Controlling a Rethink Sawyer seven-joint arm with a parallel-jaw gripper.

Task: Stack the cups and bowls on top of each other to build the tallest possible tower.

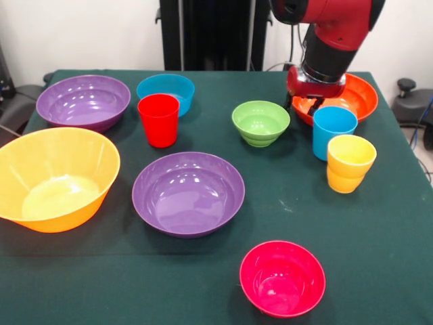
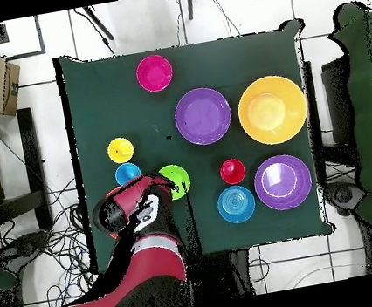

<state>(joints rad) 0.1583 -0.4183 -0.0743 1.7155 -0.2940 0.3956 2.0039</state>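
Note:
My gripper (image 1: 306, 105) hangs open and empty over the near rim of the orange bowl (image 1: 358, 95), just behind the light blue cup (image 1: 334, 130). The yellow cup (image 1: 350, 162) stands in front of that cup. The red cup (image 1: 158, 120) stands before the small blue bowl (image 1: 166, 88). The green bowl (image 1: 260, 122) is at mid-table. One purple bowl (image 1: 82, 101) is at the back left and another (image 1: 188, 193) is in the centre. The yellow-orange bowl (image 1: 54, 177) is at the left and the magenta bowl (image 1: 282, 277) is at the front. Everything stands apart and upright.
The table wears a dark green cloth (image 1: 379, 257). In the overhead view my arm (image 2: 146, 256) covers the orange bowl. The light blue cup (image 2: 127, 173) and the yellow cup (image 2: 120, 149) stand just beyond it. Chairs and cables lie around the table.

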